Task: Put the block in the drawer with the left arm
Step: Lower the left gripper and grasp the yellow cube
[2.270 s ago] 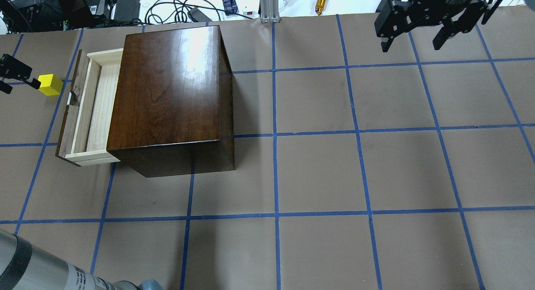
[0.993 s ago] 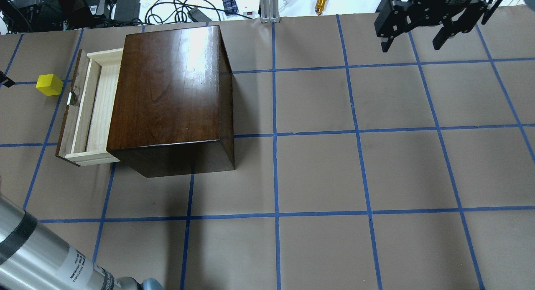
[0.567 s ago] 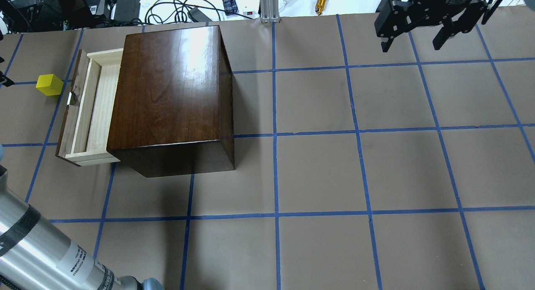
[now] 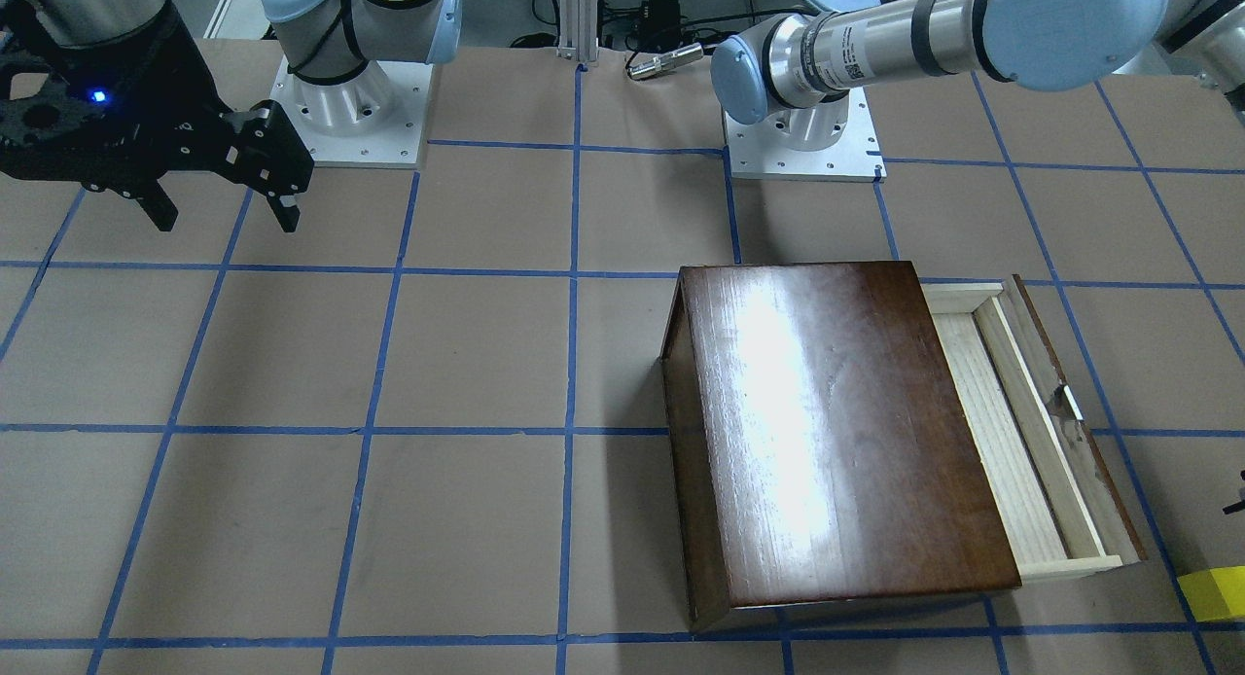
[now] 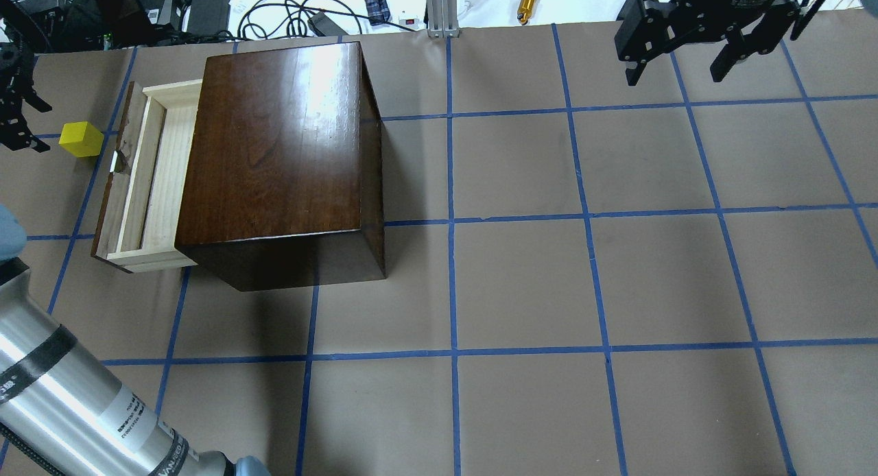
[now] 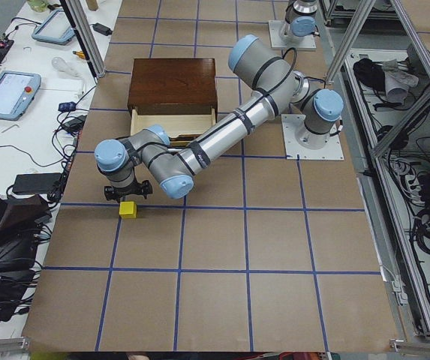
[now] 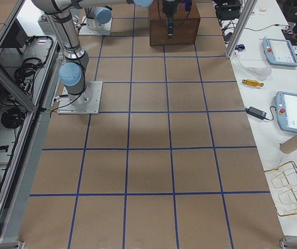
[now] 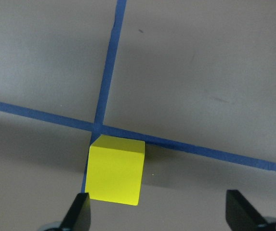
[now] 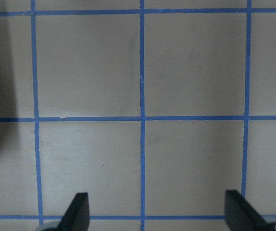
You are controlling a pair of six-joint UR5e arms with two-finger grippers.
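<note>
Block: the block (image 5: 81,138) sits flat on one face on the worktop (image 5: 521,284), near its left end and toward the far edge, on a crossing of the blue tape lines (image 5: 449,222).
Block heading: it is a cube with no long axis; its sides run roughly along the tape lines, turned only slightly.
Block and drawer: it is outside the drawer (image 5: 147,181), just beside the dark front panel (image 5: 110,188) at its far part, not touching it.
Drawer: pulled part-way out of the dark wooden box (image 5: 274,153) toward the worktop's left end; the pale tray bottom is bare.
Drawer axis: its long axis runs from the robot's edge toward the far edge, and the front panel with the small metal pull (image 5: 114,162) faces the left end.
Left hand: the left hand (image 8: 161,214) has its fingers wide apart and grips nothing. In its wrist view the block lies just ahead of the fingertips, off toward one finger (image 8: 80,211), not centred in the gap.
Left arm: the left arm (image 6: 222,135) reaches along the worktop past the box to the left end.
Right hand: the right hand (image 5: 674,77) hangs high over the middle of the worktop, fingers apart, nothing between them.
</note>
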